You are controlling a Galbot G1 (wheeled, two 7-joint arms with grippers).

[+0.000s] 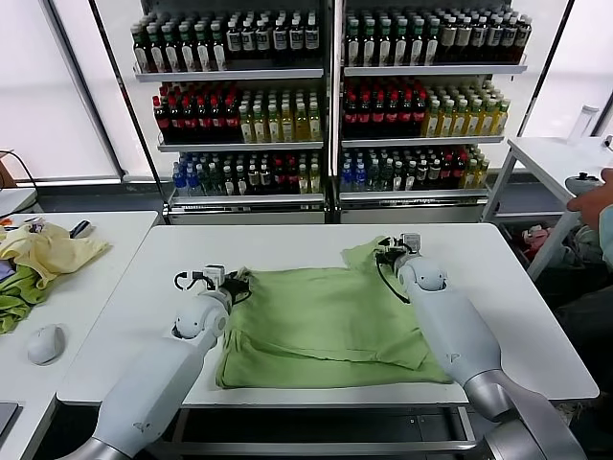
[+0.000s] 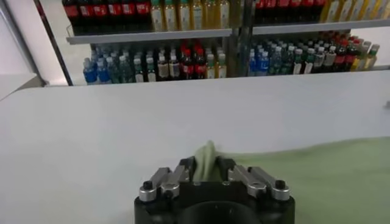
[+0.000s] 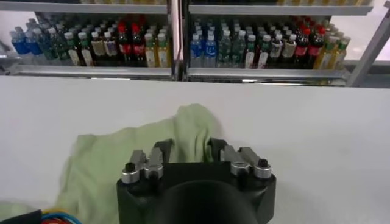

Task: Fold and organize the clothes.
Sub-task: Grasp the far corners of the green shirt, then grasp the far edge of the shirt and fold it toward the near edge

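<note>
The light green polo shirt lies partly folded on the white table; its print and collar are hidden. My left gripper is at the shirt's far left corner, closing on a raised pinch of green fabric. My right gripper is at the far right corner, by the sleeve, closing on a bunched fold of the shirt. The left wrist view shows the left gripper and the right wrist view shows the right gripper, each low over the tabletop.
A pale yellow garment, a darker green cloth and a white mouse lie on the side table to the left. Bottle shelves stand behind. A person sits by another table at right.
</note>
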